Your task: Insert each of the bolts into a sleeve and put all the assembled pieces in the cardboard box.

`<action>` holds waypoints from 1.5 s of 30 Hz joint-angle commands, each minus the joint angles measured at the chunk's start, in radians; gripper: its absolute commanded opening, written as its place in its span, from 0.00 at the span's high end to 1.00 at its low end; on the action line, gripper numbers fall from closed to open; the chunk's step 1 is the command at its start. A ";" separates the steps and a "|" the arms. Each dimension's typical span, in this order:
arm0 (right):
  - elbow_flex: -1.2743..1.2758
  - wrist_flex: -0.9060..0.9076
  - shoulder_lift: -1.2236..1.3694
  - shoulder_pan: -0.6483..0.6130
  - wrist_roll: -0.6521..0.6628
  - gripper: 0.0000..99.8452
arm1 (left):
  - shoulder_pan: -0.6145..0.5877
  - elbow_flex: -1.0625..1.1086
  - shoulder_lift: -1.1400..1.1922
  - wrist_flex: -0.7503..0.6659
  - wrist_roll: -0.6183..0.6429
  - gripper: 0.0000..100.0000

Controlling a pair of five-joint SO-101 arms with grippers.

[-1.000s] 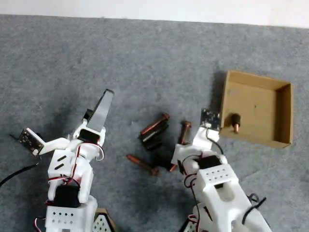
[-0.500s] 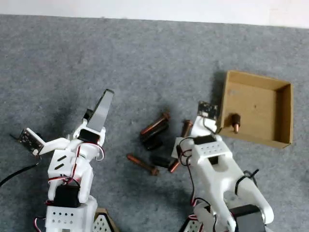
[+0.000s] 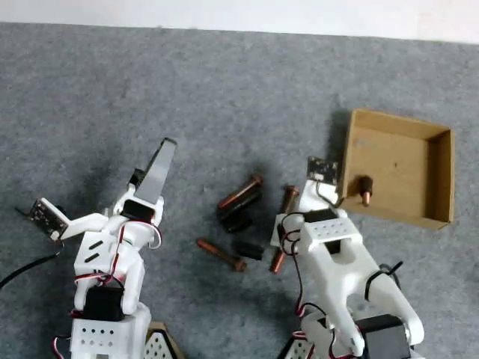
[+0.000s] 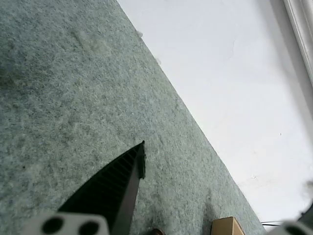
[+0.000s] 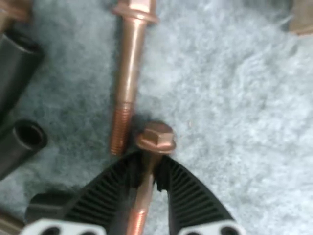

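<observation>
Low at frame centre, a bolt (image 5: 155, 138) is pinched by the right tool (image 5: 150, 165); insertion into the sleeve (image 5: 23, 141) is presumably required next.

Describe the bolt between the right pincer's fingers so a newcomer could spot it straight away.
Find the cardboard box on the right side of the grey mat; the right arm stands just beside it. Its pincer is closed on the shank of the copper bolt, below its hex head. The neighbouring bolt, threads almost touching that head, lies free.
</observation>
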 commanded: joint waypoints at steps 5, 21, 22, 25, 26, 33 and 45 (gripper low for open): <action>-0.018 -0.001 0.028 0.007 0.014 1.00 | -0.002 0.010 -0.008 -0.021 0.006 0.50; -0.018 -0.001 0.027 0.007 0.014 1.00 | 0.067 0.019 -0.005 -0.014 -0.170 0.72; -0.018 -0.001 0.027 0.007 0.014 1.00 | 0.067 0.019 -0.005 -0.009 -0.170 0.72; -0.018 -0.001 0.027 0.007 0.014 1.00 | 0.065 0.019 -0.010 -0.009 -0.170 0.72; -0.018 -0.001 0.027 0.007 0.014 1.00 | 0.064 0.019 -0.013 -0.011 -0.170 0.72; -0.018 -0.001 0.028 0.007 0.014 1.00 | -0.018 0.012 -0.015 -0.015 -0.155 0.72; -0.018 -0.001 0.028 0.007 0.014 1.00 | -0.068 0.019 -0.013 -0.048 -0.137 0.72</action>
